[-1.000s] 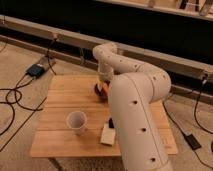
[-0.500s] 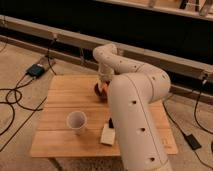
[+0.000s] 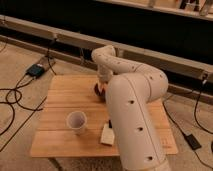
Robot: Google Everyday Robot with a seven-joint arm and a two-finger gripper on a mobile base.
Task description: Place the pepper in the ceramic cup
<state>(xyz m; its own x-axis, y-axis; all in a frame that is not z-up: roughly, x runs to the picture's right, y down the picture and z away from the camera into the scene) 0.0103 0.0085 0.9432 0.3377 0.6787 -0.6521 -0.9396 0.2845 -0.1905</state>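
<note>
**One pepper up at the far edge, one cup well short of it**

A scrap of orange-red, which I take for the pepper (image 3: 104,91), shows at the back of the wooden table (image 3: 60,97), right against a dark red bowl (image 3: 97,90). (It is mostly hidden, so its exact lie is beyond me.) The gripper (image 3: 102,86) hangs directly over that spot, at the end of the white arm (image 3: 132,100), which bends down from the right. Whether it is closed on anything I cannot tell from where I stand.

The ceramic cup (image 3: 76,122) stands upright nearer the front of the table, well apart from pepper and bowl, its mouth open to the ceiling. Just right of it, by the arm's thick lower section, lies a flat pale card (image 3: 106,135). On the floor to the left sit a small black box (image 3: 36,70) and loose cables (image 3: 12,97).
</note>
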